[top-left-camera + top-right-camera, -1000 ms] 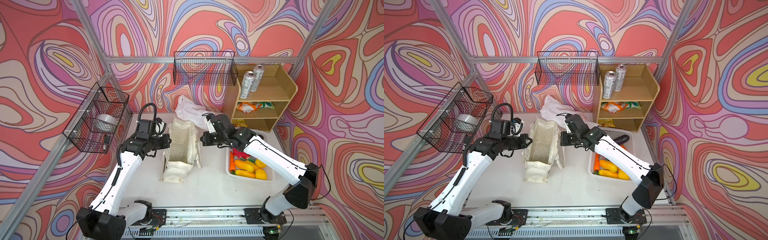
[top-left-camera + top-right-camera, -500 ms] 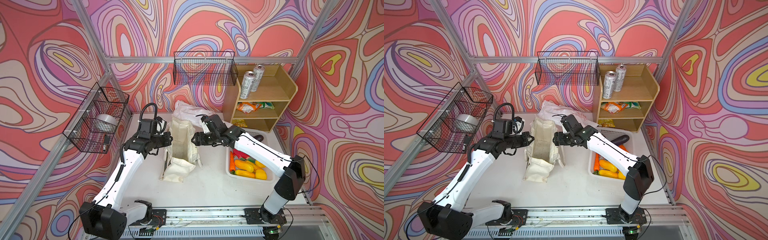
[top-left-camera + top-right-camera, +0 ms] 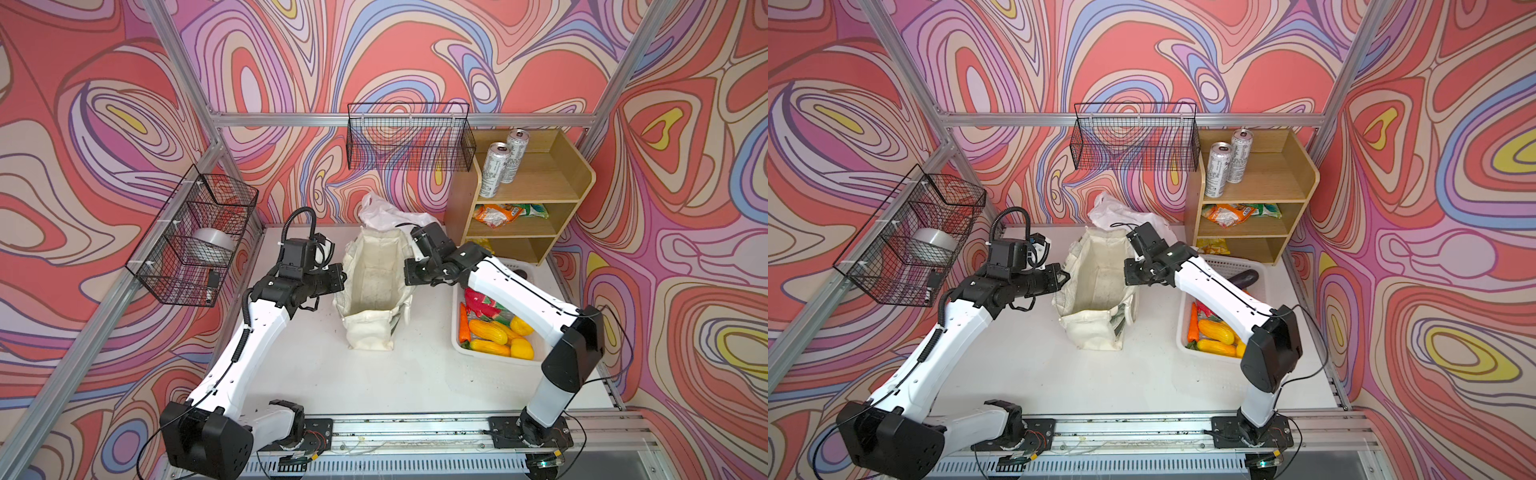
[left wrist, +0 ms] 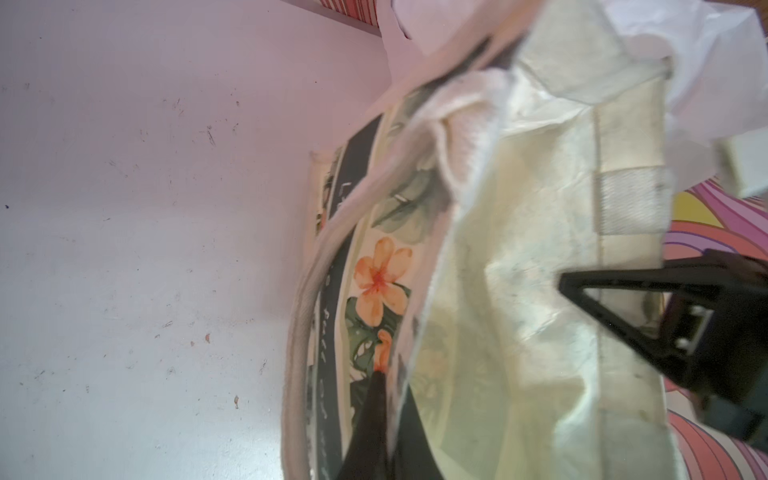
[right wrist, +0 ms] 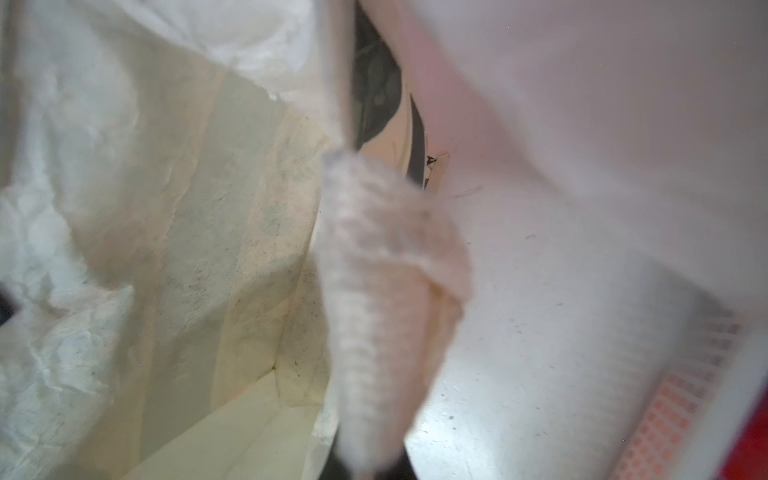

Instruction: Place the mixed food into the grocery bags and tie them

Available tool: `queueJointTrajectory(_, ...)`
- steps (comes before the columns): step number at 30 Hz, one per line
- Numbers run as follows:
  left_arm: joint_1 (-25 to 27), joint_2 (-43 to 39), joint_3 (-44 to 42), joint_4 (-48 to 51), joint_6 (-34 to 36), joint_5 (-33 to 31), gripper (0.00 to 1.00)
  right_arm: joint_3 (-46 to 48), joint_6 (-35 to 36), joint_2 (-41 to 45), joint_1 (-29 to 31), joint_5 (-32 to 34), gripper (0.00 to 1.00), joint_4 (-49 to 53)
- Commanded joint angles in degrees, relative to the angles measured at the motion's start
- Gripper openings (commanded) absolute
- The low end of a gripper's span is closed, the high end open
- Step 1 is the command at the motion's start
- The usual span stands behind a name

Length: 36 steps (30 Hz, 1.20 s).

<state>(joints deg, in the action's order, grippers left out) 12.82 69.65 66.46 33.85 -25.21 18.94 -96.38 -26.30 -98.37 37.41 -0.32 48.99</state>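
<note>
Cream canvas tote (image 3: 370, 332) held open at both sides, empty; no food is packed yet.
At left, the left gripper (image 3: 341, 279) is pressed together on the tote's left rim. The tote stands mid-counter (image 3: 415, 382), its inside bare. Just behind it the white plastic bag (image 3: 382, 214) lies crumpled and untied. The right gripper (image 3: 409, 276) pinches the tote's right-hand handle strap. Further right, the toy produce (image 3: 490, 330) sits in the white basket (image 3: 490, 357), with the cans (image 3: 494, 170) and snack packets (image 3: 496, 214) on the wooden shelf (image 3: 540, 187). By my reading, all the packing and both ties remain.
</note>
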Motion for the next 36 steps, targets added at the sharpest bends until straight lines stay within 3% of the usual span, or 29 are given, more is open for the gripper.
queueJointTrajectory(1, 0.1, 1.2, -1.0, -3.2, -2.7, 2.4, 0.00, 0.5, 2.2, 2.4, -0.7, 4.7, 0.00, 2.2)
queueJointTrajectory(10, 3.7, 4.2, -1.8, -5.1, -4.7, 2.1, 0.00, -4.1, 5.1, -2.8, -0.7, -0.9, 0.00, 5.1)
queueJointTrajectory(11, 3.9, 4.3, -1.9, -5.4, -5.0, 2.2, 0.00, -4.9, 5.3, -4.5, -0.7, -1.3, 0.07, 5.7)
queueJointTrajectory(14, 4.1, 4.9, -1.9, -5.4, -5.9, 2.5, 0.00, -7.3, 6.2, -4.1, -0.8, -1.9, 0.43, 7.1)
queueJointTrajectory(16, 4.1, 5.0, -1.4, -5.1, -6.2, 2.7, 0.00, -10.2, 6.7, -3.4, -1.2, -2.2, 0.60, 8.8)
queueJointTrajectory(21, 4.1, 5.5, 0.0, -4.2, -6.2, 3.2, 0.00, -20.2, 7.7, 0.5, -3.9, -2.0, 0.68, 13.1)
queueJointTrajectory(25, 4.2, 6.3, 0.3, -4.0, -6.4, 3.5, 0.00, -27.8, 7.2, 2.4, -11.0, 0.3, 0.68, 13.1)
queueJointTrajectory(31, 4.2, 7.6, 0.8, -2.8, -6.2, 2.9, 0.00, -28.5, 7.9, 7.0, -21.4, 6.8, 0.80, 2.0)
queueJointTrajectory(36, 4.3, 7.6, 1.1, -2.6, -5.2, 3.1, 0.00, -31.0, 11.2, 4.9, -25.8, 7.8, 0.91, -2.6)
